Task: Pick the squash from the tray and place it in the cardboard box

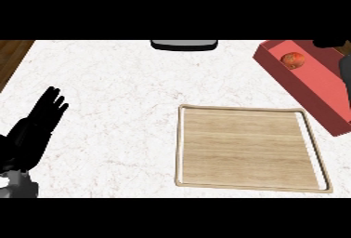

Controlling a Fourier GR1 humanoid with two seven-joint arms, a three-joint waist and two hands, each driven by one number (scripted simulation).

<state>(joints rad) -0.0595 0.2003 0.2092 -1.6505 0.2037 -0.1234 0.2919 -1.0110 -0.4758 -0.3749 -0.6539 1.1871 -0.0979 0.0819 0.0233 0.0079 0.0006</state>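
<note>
Far upper left corner: strip of brown wood floor point(14, 52) beyond the counter's edge. Left side: left hand point(42, 122), black, at the end of its forearm coming in from the lower left corner; fingers straight and lying close together, pointing up the view, holding nothing, resting over the white marbled counter point(116, 83). Well apart from everything else on the counter. Top centre: a pale grey, rounded object with a black rim point(184, 44), cut off by the view's upper edge; cannot tell what it is. Centre-right: tray point(179, 144), square, light wood grain with a raised pale rim, lying flat, its wooden floor in full view. Upper right: red box point(322, 88), long and open-topped, set at a slant, its near end just beside the tray's upper right corner. Squash point(293, 59), small, round, orange-red, lies inside the box near its far end, apart from the tray. Far right edge: grey right forearm point(345, 69) crosses over the box; right hand point(330, 43) shows only as a dark shape above the box's far rim, and its state cannot be told.
</note>
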